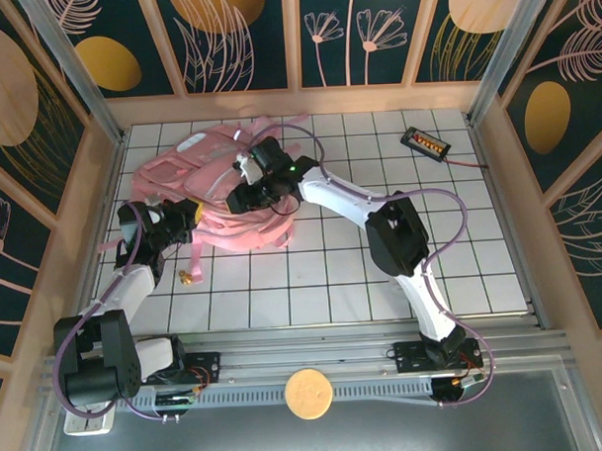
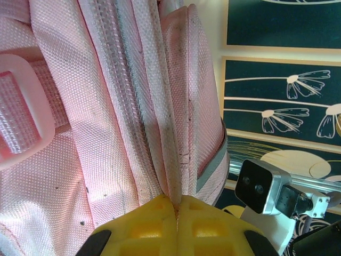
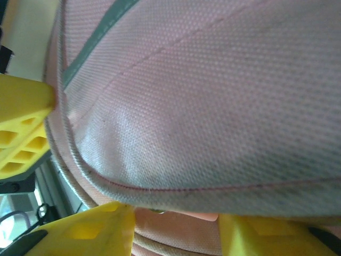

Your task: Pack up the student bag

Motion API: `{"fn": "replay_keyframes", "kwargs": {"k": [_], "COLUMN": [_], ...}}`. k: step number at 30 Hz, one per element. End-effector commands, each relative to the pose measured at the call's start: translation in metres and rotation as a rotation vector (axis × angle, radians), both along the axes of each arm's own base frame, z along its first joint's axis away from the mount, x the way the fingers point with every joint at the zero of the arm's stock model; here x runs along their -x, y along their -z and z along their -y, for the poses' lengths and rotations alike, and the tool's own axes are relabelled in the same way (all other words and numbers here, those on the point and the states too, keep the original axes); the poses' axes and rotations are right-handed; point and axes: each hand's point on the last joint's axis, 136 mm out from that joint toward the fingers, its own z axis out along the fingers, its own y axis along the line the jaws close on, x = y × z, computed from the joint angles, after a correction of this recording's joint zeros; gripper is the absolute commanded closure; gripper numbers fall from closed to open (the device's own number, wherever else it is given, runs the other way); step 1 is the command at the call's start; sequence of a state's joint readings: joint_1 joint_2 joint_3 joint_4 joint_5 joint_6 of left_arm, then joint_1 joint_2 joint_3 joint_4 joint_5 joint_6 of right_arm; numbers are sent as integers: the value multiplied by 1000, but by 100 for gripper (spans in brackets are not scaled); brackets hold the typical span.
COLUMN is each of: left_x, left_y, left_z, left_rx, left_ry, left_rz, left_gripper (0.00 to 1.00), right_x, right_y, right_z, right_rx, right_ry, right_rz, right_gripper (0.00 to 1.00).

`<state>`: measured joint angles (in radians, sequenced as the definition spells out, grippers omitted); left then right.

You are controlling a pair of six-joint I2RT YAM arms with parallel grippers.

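The student bag (image 1: 216, 194) slumps far-left on the desk (image 1: 382, 272) and looks soft and floppy. Your left pincer (image 2: 176, 201) pinches a seam fold; right pincer (image 3: 175, 214) stands spread astride piped edging. Take seams, not panels.

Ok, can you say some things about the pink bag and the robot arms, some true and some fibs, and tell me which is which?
1. The student bag is pink. True.
2. The left gripper pinches a fold of the bag. True.
3. The table is green. False: it is white with dark grid lines.
4. The small black gadget sits on the bag. False: it lies apart from it, at the table's far right.
5. The right gripper has bag fabric between its fingers. True.
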<state>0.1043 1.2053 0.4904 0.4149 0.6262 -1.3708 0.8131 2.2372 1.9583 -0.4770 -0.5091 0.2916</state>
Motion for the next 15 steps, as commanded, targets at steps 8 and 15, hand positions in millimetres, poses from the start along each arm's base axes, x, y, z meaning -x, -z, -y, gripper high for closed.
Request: {"fn": "replay_keyframes", "kwargs": {"k": [8, 15], "left_x": [-8, -7], "left_y": [-58, -50], "left_z": [16, 13], "left_rx": [64, 10], "left_ry": [67, 62], "left_rz": [160, 135], "left_gripper": [100, 100], "right_x": [-13, -17], "right_y": [12, 0], "right_z": [-6, 10], "right_rx": [106, 183], "right_ry": [61, 85], "right_rz": [91, 133], "right_gripper": [86, 100]}}
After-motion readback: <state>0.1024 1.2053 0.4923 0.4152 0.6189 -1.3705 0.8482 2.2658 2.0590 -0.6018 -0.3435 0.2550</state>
